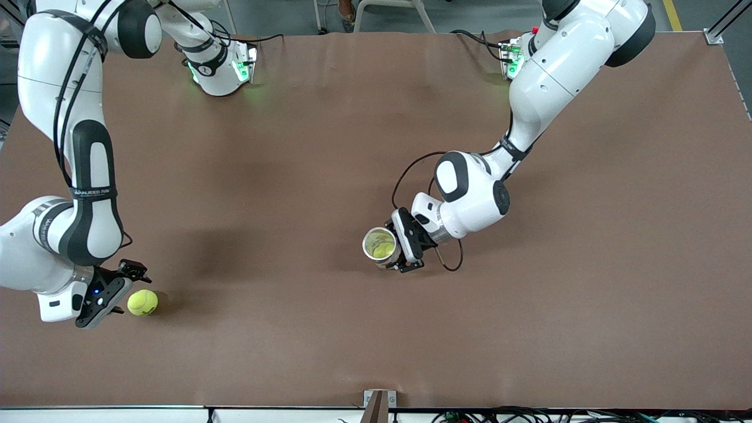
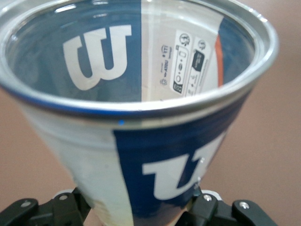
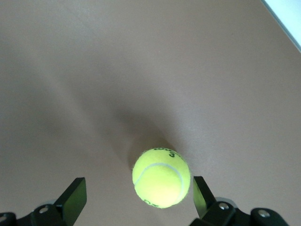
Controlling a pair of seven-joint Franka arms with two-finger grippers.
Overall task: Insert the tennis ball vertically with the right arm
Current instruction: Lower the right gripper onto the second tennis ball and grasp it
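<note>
A yellow tennis ball [image 1: 142,302] lies on the brown table near the right arm's end, close to the front camera. My right gripper [image 1: 129,291] is open and low beside it. In the right wrist view the ball [image 3: 161,177] sits just ahead of the open fingers [image 3: 75,195], close to one of them, untouched. My left gripper [image 1: 406,247] is shut on a blue and white tennis ball can [image 1: 380,245], held upright with its open mouth up, over the middle of the table. Something yellow-green shows inside it. The can [image 2: 141,117] fills the left wrist view, with the left gripper [image 2: 136,209] at its base.
The brown table [image 1: 294,176] stretches wide around both arms. A black cable [image 1: 449,261] loops by the left wrist. The table's edge nearest the front camera [image 1: 235,405] runs a little below the ball. A small metal bracket [image 1: 379,402] sits at that edge.
</note>
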